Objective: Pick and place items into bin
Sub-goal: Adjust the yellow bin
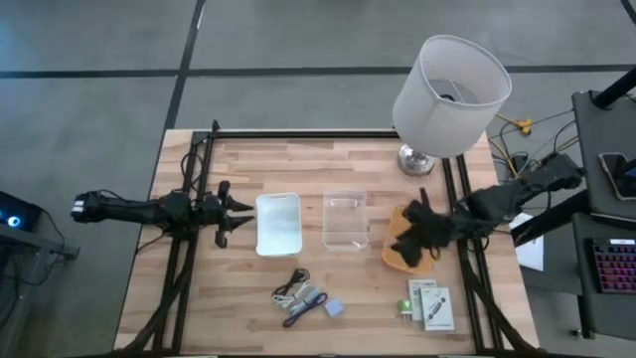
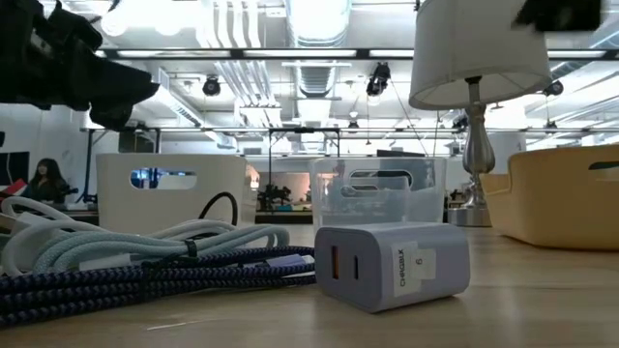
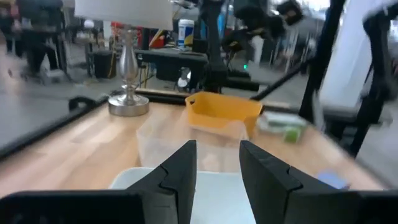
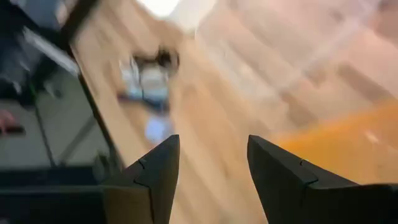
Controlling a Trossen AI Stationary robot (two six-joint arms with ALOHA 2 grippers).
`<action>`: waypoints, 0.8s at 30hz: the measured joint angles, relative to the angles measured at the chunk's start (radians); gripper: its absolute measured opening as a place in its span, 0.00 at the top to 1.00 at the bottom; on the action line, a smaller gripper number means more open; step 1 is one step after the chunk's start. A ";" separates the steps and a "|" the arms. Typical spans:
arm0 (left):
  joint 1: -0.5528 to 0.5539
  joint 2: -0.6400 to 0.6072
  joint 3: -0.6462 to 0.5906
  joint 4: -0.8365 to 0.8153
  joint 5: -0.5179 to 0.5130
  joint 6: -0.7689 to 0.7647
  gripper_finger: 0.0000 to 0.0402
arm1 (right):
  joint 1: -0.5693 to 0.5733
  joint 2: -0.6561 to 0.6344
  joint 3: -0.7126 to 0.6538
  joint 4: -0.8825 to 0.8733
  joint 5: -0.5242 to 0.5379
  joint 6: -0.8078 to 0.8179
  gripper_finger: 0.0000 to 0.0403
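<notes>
The dark cable bundle point(image 1: 298, 295) lies on the table's near part, with the lavender-blue block point(image 1: 334, 308) beside it. In the low view the bundle point(image 2: 126, 263) and the block point(image 2: 392, 263) stand close in front. Flat white packets point(image 1: 432, 306) with a small green piece point(image 1: 408, 309) lie toward the near right. My left gripper point(image 1: 238, 211) is open and hovers left of the white bin point(image 1: 278, 224); its wrist view point(image 3: 217, 149) looks across that bin point(image 3: 211, 186). My right gripper point(image 1: 409, 234) is open over the orange bin point(image 1: 402, 261). Its wrist view point(image 4: 211, 143) shows the bundle point(image 4: 149, 74) and the block point(image 4: 155, 129) blurred.
A clear bin point(image 1: 346, 221) stands between the white and orange bins. A lamp point(image 1: 449, 94) with a white shade stands at the far right, its base point(image 3: 129, 99) on the table. Black frame rails run along both table sides. Bare wood lies near the front left.
</notes>
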 joint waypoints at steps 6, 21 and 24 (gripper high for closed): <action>0.000 0.003 0.000 0.073 -0.001 -0.279 0.74 | 0.170 0.105 0.220 -0.634 0.001 0.558 0.56; 0.000 0.004 0.002 0.141 -0.024 -0.346 0.74 | 0.102 -0.160 -0.337 -0.349 -0.145 1.060 0.31; 0.000 0.003 0.003 0.140 -0.024 -0.346 0.74 | 0.090 -0.124 -0.421 -0.222 -0.147 1.062 0.32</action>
